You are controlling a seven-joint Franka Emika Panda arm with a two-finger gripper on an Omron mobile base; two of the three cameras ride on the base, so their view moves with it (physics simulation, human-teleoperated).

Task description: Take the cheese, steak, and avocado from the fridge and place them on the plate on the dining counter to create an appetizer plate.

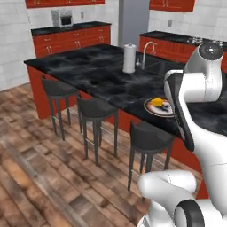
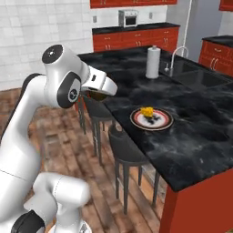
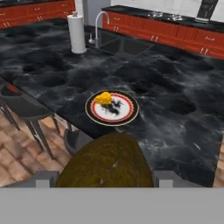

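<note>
A big brown-green avocado (image 3: 107, 159) sits between my fingertips, with my gripper (image 3: 107, 178) shut on it. In the right base view the avocado (image 2: 96, 94) hangs under the hand above the stools, short of the dining counter (image 2: 191, 136) edge. The plate (image 3: 92, 113) lies on the black counter (image 3: 175, 87) ahead of the hand. On it is the yellow cheese (image 3: 103, 98). Both base views show the plate (image 1: 150, 109) (image 2: 136, 121) with the cheese (image 1: 157, 102) (image 2: 146, 111). The grey fridge (image 1: 133, 22) stands at the back.
A paper towel roll (image 1: 129, 57) and a sink with faucet (image 1: 148, 48) stand on the counter beyond the plate. Three dark stools (image 1: 95, 111) line the counter's near side over wooden floor. Red cabinets and a microwave (image 1: 62, 18) line the back wall.
</note>
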